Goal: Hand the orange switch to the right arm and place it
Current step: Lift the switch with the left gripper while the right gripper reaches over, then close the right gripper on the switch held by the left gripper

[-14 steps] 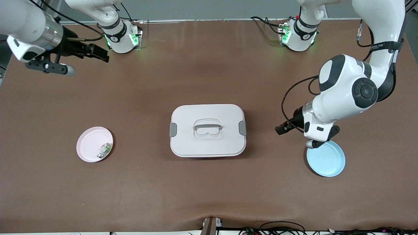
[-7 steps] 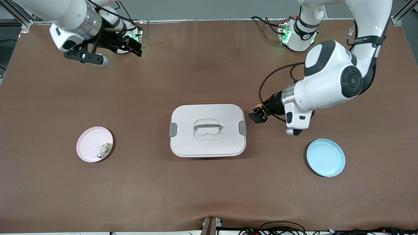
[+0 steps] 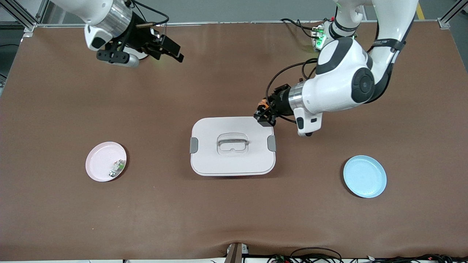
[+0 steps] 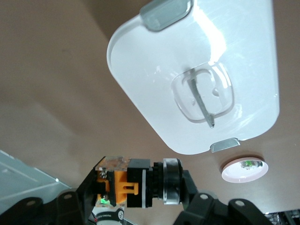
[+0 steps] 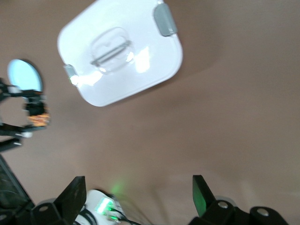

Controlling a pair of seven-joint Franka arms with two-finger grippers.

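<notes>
The orange switch (image 3: 263, 106), a stubby black and orange part, sits crosswise between the fingers of my left gripper (image 3: 264, 116). That gripper is shut on it in the air over the corner of the white lidded box (image 3: 212, 160) nearest the left arm's base. In the left wrist view the switch (image 4: 126, 180) fills the gap of the left gripper (image 4: 140, 190). My right gripper (image 3: 172, 49) hangs open and holds nothing, over the table near the right arm's base. In the right wrist view its fingers (image 5: 75, 192) stand wide apart.
The white box with grey latches and a handle sits mid-table. A pink plate (image 3: 98, 162) holding a small whitish-green part (image 3: 117, 167) lies toward the right arm's end. A blue plate (image 3: 365, 176) lies bare toward the left arm's end.
My left arm carried the switch from over the table between the blue plate and the box to the box's corner. My right arm swung from its end of the table toward the middle, still open.
</notes>
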